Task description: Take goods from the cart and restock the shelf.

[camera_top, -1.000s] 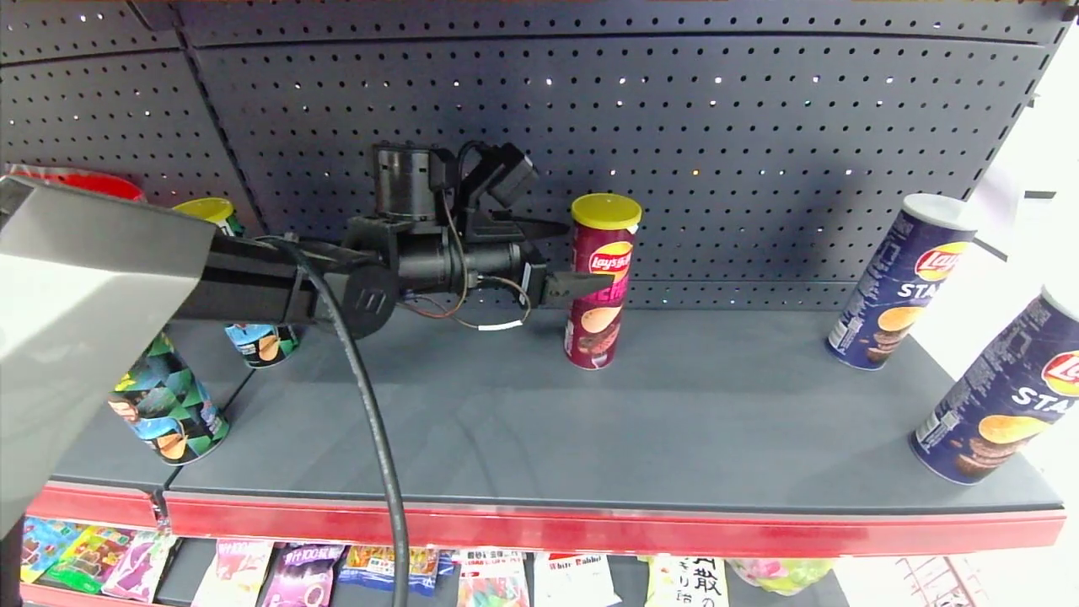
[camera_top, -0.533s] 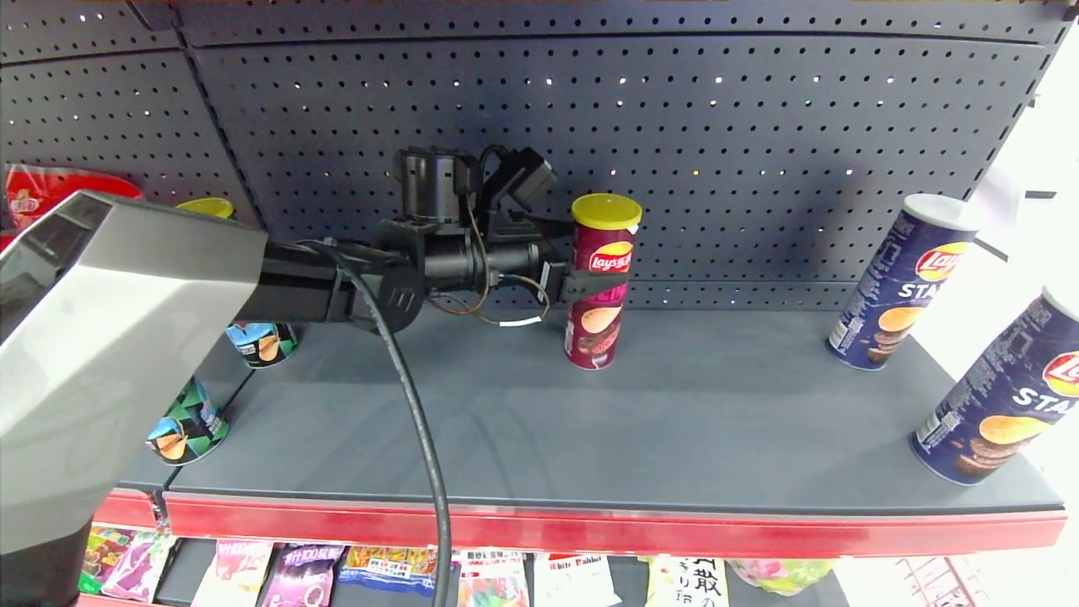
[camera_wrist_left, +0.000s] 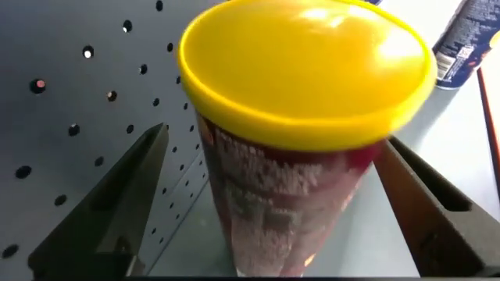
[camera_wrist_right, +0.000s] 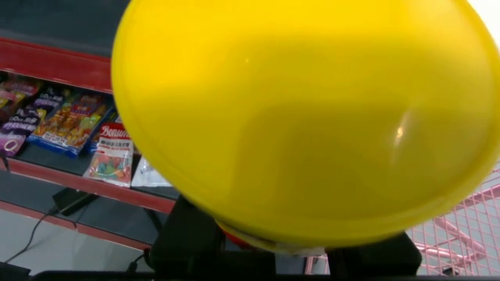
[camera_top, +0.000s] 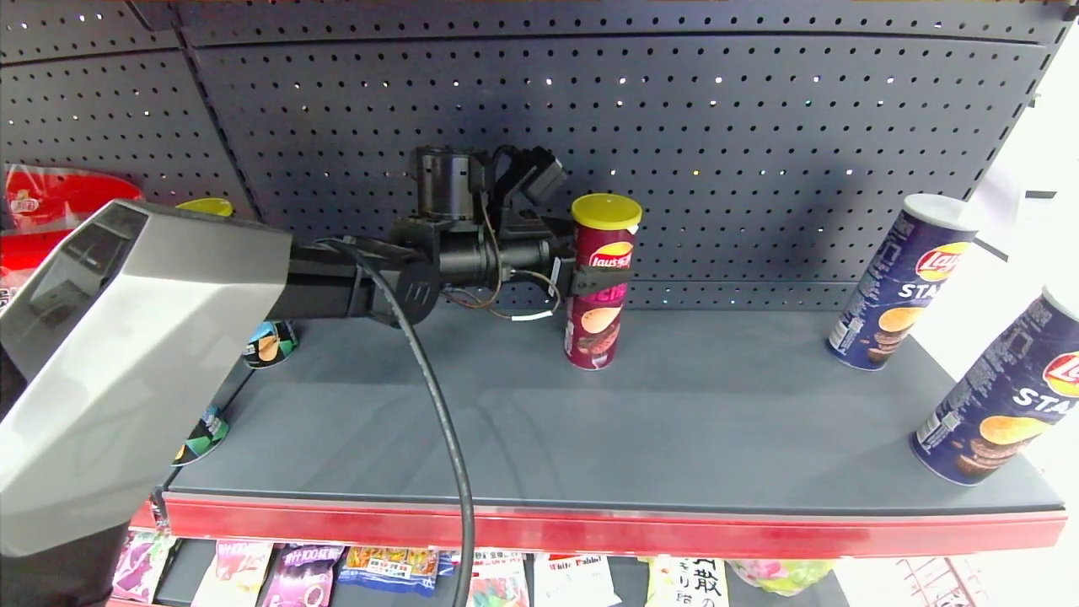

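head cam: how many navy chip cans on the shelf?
2. Both at the shelf right end: rear navy can near the back, front navy can near the front edge. The left arm covers the left end; more may be hidden.

left gripper [camera_top: 597, 274] advanced, now straddling maroon can [camera_top: 594, 333]

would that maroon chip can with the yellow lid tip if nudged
Probably tips easily: the tall maroon chip can with yellow lid stands upright on a narrow base on the smooth grey shelf. Its round wall suggests it would roll once down. Likely light, being a crisp tube.
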{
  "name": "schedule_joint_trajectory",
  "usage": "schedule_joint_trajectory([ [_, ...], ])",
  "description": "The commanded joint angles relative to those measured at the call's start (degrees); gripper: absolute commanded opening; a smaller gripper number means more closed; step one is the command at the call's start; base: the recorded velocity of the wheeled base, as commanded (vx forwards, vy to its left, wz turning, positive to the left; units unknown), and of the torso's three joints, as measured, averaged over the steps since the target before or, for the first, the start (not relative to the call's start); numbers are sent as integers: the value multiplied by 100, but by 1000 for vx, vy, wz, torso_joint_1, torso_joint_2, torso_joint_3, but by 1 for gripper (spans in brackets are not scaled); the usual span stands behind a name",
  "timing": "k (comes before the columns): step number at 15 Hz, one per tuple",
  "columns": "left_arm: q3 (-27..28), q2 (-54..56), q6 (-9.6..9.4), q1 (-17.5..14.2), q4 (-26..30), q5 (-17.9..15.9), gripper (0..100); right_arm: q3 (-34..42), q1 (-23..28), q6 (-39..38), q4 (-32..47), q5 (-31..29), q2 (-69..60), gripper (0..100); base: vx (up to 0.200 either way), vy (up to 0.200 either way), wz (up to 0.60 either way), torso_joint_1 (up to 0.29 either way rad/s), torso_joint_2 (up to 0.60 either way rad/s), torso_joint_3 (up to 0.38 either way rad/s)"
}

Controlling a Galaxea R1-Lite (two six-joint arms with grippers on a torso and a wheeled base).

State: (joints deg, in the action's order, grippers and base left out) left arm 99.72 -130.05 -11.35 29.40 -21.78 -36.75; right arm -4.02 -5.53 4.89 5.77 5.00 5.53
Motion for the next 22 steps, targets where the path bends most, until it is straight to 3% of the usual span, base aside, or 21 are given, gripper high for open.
schedule_joint_trajectory([
  [1,74,-56,19,30,-1,10,100,-2,0,3,3,1,9,0,0,0,0,0,0,0],
  [8,373,-363,45,109,-19,318,100,-2,-9,3,-5,1,9,0,0,0,0,0,0,0],
  [9,452,-416,45,109,-10,327,0,7,0,3,-5,1,9,0,0,0,0,0,0,0],
  [17,373,-214,98,145,69,169,0,7,0,-5,-5,1,9,0,0,0,0,0,0,0],
  [22,-831,929,98,-22,60,-640,0,7,0,-5,3,1,9,0,0,0,0,0,0,0],
])
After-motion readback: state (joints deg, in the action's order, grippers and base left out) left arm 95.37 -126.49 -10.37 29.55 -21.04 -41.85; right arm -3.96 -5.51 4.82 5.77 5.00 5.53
